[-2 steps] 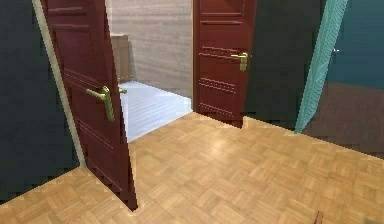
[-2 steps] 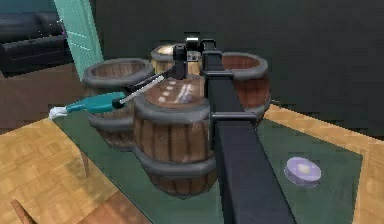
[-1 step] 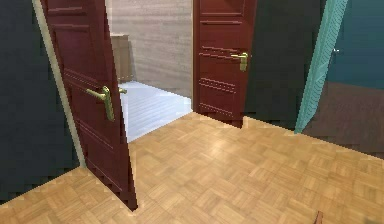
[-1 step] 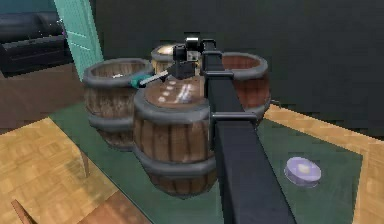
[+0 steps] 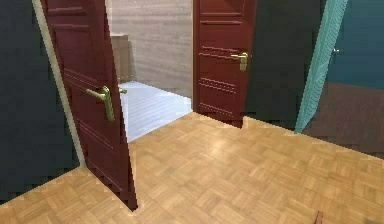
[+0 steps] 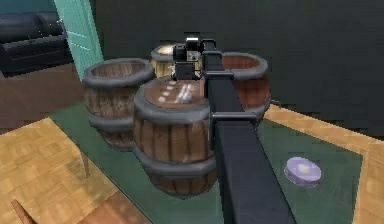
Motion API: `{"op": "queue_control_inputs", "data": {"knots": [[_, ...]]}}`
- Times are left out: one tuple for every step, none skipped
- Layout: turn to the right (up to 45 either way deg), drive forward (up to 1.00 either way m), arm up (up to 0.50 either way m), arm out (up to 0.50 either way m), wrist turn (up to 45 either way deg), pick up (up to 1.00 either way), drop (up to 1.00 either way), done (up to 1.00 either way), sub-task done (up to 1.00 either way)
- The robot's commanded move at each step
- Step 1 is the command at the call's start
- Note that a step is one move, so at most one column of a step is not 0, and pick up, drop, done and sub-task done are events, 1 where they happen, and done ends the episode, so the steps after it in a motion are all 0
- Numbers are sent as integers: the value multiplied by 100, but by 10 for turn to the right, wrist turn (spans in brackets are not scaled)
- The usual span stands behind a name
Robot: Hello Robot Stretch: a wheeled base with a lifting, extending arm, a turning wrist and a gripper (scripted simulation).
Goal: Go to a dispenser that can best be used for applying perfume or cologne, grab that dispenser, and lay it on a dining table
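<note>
My arm (image 6: 240, 150) rises from the bottom edge of the arm side view over a cluster of wooden barrels (image 6: 175, 140) with dark metal hoops. The gripper (image 6: 181, 68) sits at the arm's far end above the barrel tops, just below two small white marked squares (image 6: 192, 45). Small pale blobs (image 6: 180, 95) lie on the nearest barrel's top, right under the gripper. A tan rounded thing (image 6: 163, 55) shows behind it on a rear barrel. I cannot tell whether the gripper holds anything.
In the forward view, two dark red doors (image 5: 95, 95) with brass handles (image 5: 103, 100) stand ajar onto a pale-floored room (image 5: 150, 105). Parquet floor (image 5: 230, 170) spreads ahead. The barrels stand on a green tabletop (image 6: 340, 190) bearing a round pale disc (image 6: 303, 171). A dark sofa (image 6: 30, 40) sits far off.
</note>
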Motion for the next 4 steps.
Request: {"op": "queue_control_inputs", "data": {"knots": [[0,0,-10,0,0,0,0,0,0],[0,0,-32,0,0,0,0,0,0],[0,0,0,0,0,0,100,0,0],[0,0,10,0,0,0,0,0,0]]}}
